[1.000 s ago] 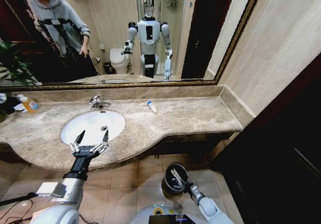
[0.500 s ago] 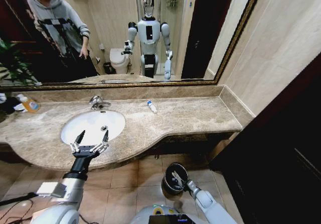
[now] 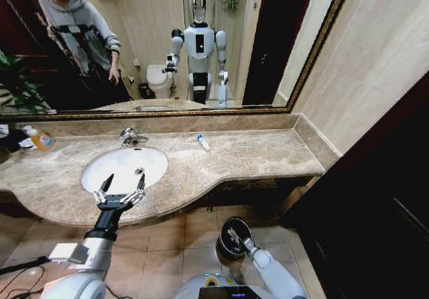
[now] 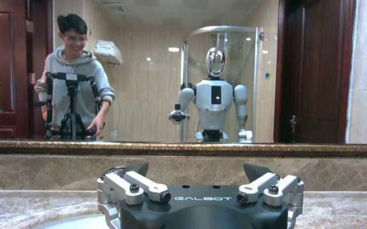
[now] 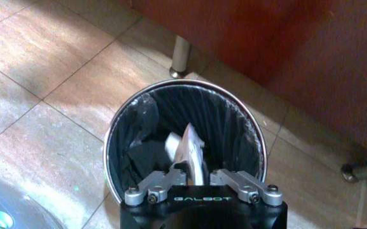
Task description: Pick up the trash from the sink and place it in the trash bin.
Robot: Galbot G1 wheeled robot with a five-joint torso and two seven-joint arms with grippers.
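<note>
Right gripper low over the small round black bin with shiny metallic rim, which stands on the tan floor tiles below the counter edge. Its fingers are pressed together, pinching a thin pale strip of trash that points down into the bin mouth. Bin is lined with a black bag; a light-coloured scrap lies inside, right by the strip.

Left gripper hovers at the front rim of the white oval basin, fingers spread wide, nothing between them. Basin is set in the beige-brown marble countertop with a chrome faucet behind it; basin interior looks bare apart from the drain.

Small white tube with a blue cap lies on the counter, right of the faucet, well apart from the basin. Orange-labelled bottle sits at the far left of the counter.
</note>
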